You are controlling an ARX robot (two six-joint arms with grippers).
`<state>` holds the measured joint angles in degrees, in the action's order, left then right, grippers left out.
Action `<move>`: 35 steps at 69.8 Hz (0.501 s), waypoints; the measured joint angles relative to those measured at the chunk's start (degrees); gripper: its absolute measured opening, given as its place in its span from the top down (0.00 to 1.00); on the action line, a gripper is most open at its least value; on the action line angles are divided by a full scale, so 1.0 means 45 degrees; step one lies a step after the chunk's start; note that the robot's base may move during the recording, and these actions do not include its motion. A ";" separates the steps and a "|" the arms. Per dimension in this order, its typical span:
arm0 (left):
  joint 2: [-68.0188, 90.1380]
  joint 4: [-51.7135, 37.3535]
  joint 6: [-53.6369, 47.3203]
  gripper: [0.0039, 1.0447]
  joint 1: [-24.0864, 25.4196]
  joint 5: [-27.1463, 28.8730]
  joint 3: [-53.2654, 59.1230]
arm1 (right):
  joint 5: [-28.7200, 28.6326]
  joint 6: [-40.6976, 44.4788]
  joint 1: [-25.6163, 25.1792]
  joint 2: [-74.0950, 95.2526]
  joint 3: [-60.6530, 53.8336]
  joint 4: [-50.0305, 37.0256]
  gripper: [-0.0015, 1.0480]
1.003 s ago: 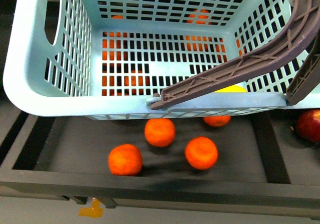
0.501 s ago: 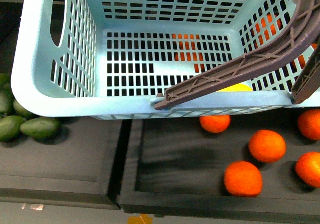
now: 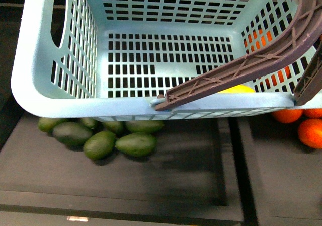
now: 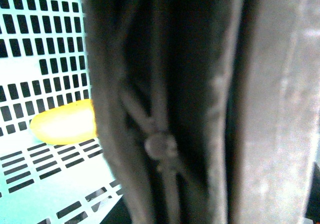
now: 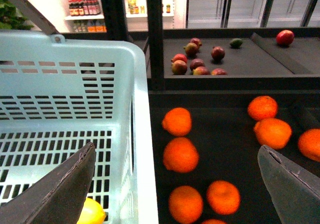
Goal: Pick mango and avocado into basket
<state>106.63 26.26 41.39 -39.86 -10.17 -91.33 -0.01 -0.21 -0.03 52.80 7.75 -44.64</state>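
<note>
Front view: the job looks about half done. The mango (image 3: 234, 89) lies on the floor of the basket (image 3: 35, 60), against the near wall and mostly hidden behind the brown handle (image 3: 236, 75). Nothing else shows inside. No avocado has gone in yet. The avocados (image 3: 136, 144) sit clustered in a dark tray (image 3: 191, 170), partly tucked under the basket's near edge, with oranges (image 3: 311, 133) in the next tray to the right. Left wrist view: the handle fills the frame, close and blurred, with the mango beside it on the slotted floor. I cannot tell how the left gripper's jaws stand. Right wrist view: the right gripper (image 5: 175, 149) has its jaws spread wide and empty, over the basket's rim and more oranges, and the mango peeks out beside one finger.
</note>
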 joint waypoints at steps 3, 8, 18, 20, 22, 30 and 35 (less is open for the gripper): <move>0.0000 0.0000 -0.0010 0.88 0.0000 0.0015 -0.0005 | -0.0010 0.0005 0.0000 0.0015 -0.0005 0.0005 0.08; 0.0000 0.0000 -0.0005 0.88 0.0000 0.0015 -0.0005 | 0.0005 0.0005 0.0000 -0.0034 -0.0005 0.0005 0.08; 0.0000 0.0000 -0.0010 0.88 0.0000 0.0019 -0.0010 | -0.0005 0.0005 -0.0005 -0.0005 -0.0005 0.0005 0.08; 0.0000 0.0000 0.0015 0.88 0.0005 0.0015 -0.0010 | -0.0005 0.0005 0.0000 -0.0010 -0.0005 0.0005 0.08; 0.0000 0.0000 0.0019 0.88 0.0005 0.0024 -0.0010 | -0.0005 0.0000 0.0000 -0.0005 -0.0005 0.0005 0.08; 0.0000 0.0000 -0.0015 0.88 0.0005 0.0053 -0.0010 | -0.0010 0.0005 0.0000 -0.0005 -0.0005 0.0005 0.08; 0.0000 0.0000 0.0024 0.88 0.0000 0.0024 -0.0010 | -0.0005 0.0005 0.0000 -0.0005 -0.0005 0.0005 0.08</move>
<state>106.63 26.26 41.50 -39.86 -10.07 -91.37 -0.03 -0.19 -0.03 52.77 7.73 -44.62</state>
